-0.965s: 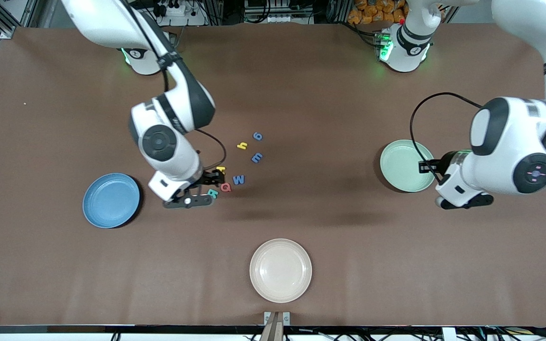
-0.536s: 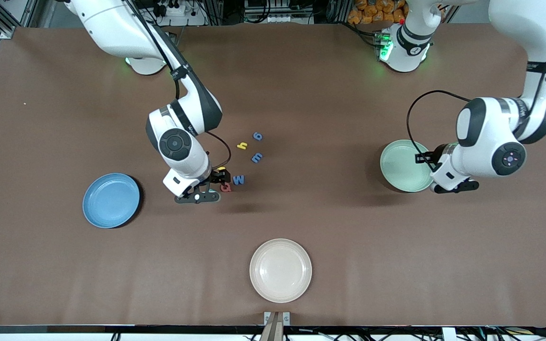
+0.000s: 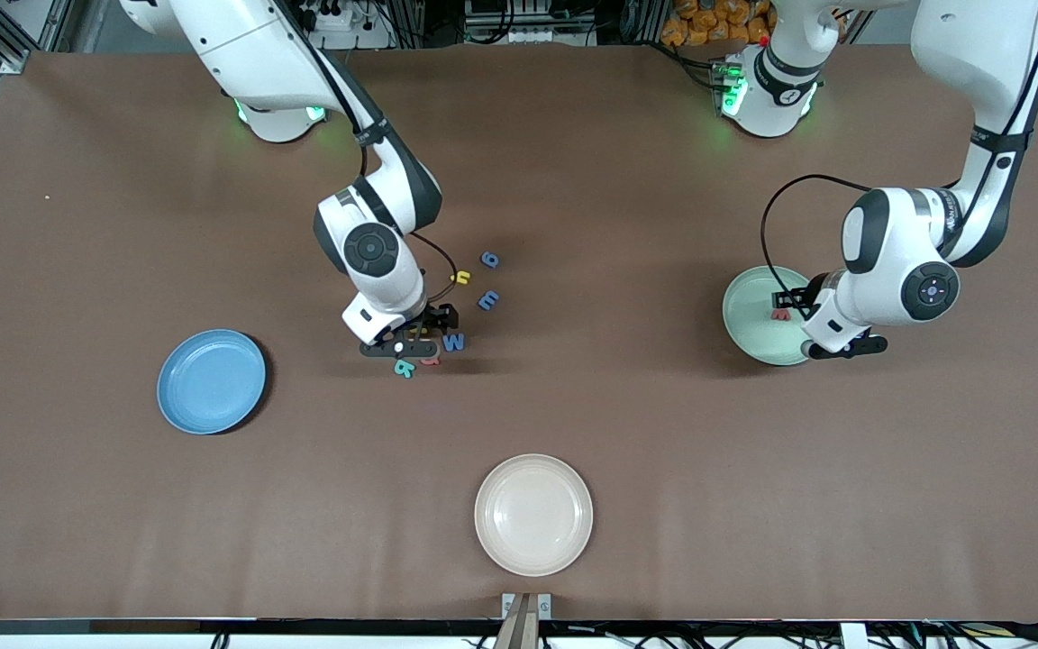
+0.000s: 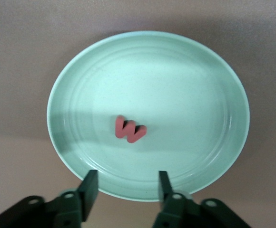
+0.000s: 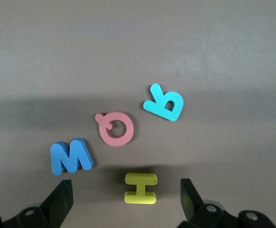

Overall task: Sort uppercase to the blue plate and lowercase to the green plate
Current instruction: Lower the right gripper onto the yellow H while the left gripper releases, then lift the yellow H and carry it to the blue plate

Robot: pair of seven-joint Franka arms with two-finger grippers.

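one red lowercase letter lies in the green plate under the open, empty left gripper. blue plate is empty; open right gripper hovers over the capitals on the bench.

Lying in the green plate, toward the left arm's end of the table: one lowercase w, alone, near the middle. Clustered on the table near the right arm: W, Q, R and H, close together, apart from one another. Farther from the front camera than that cluster: h, m and g. Toward the right arm's end: blue plate. Nearest the front camera: cream plate.
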